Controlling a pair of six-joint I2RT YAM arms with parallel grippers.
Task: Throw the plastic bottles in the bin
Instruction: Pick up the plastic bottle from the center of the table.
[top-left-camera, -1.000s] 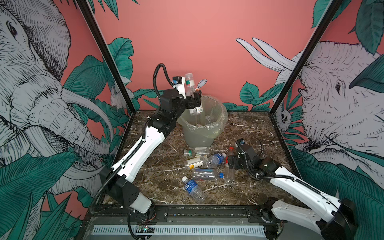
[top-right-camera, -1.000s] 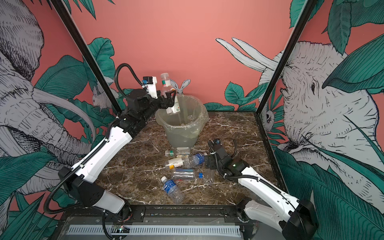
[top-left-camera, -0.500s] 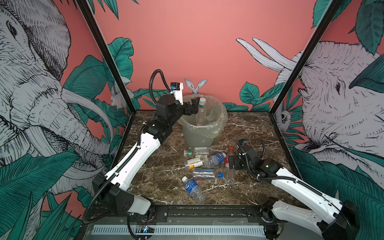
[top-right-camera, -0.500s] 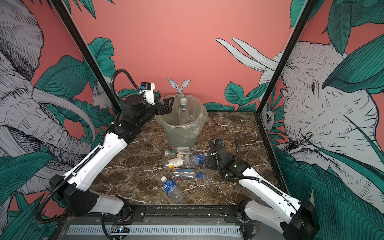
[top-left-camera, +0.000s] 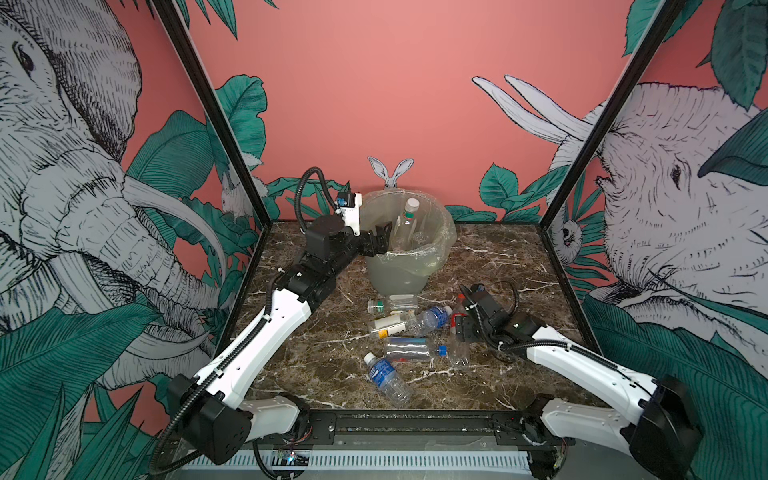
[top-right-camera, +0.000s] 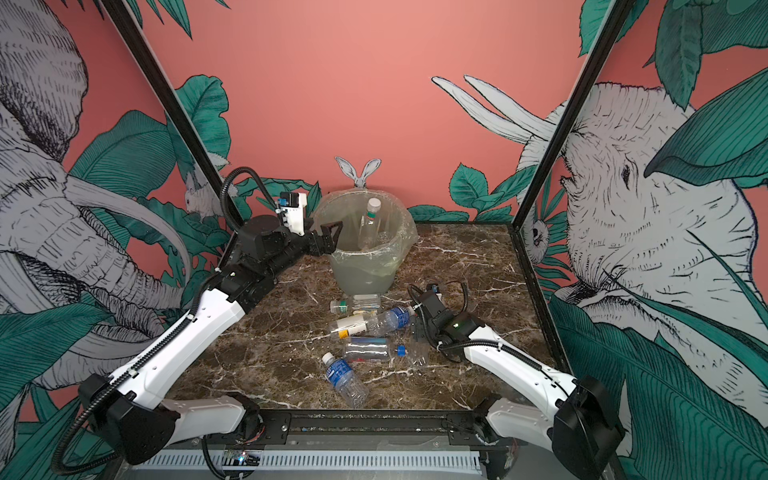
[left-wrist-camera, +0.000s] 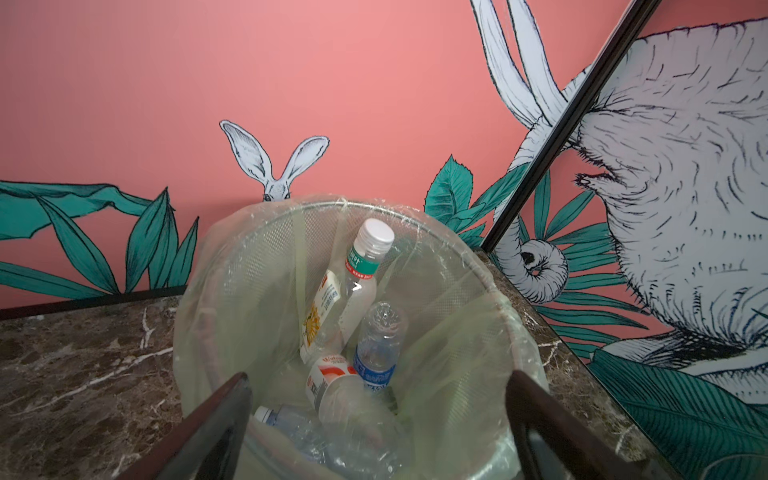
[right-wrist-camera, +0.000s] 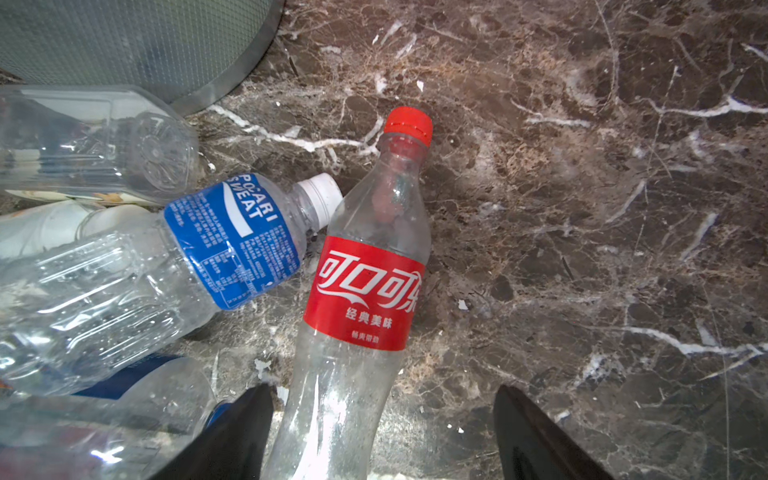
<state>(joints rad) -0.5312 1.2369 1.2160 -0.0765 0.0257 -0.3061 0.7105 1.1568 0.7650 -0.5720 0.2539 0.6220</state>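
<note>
The bin (top-left-camera: 399, 274) (top-right-camera: 361, 278) stands at the back of the table with several plastic bottles inside; a white-capped one (top-left-camera: 409, 212) (left-wrist-camera: 365, 257) leans upright in it. My left gripper (top-left-camera: 382, 239) (left-wrist-camera: 378, 376) is open and empty at the bin's near rim (left-wrist-camera: 478, 266). Several more bottles lie in front of the bin. My right gripper (top-left-camera: 459, 328) (right-wrist-camera: 382, 390) is open, its jaws on either side of the lower body of a red-capped, red-labelled bottle (right-wrist-camera: 365, 291) (top-left-camera: 459, 345) lying on the table. One finger is close beside it, the other well apart.
A blue-labelled bottle (right-wrist-camera: 232, 245) (top-left-camera: 430, 318) touches the red-labelled one's neck. A yellow-labelled bottle (top-left-camera: 388, 326), a green-capped one (top-left-camera: 390, 305), a blue-capped one (top-left-camera: 409, 349) and a blue-labelled one (top-left-camera: 386, 376) lie nearby. Black frame posts mark the back corners.
My left gripper let go of the white-capped bottle above the bin; it now stands inside. The left arm has dropped back to the rim. The right arm has barely moved.
</note>
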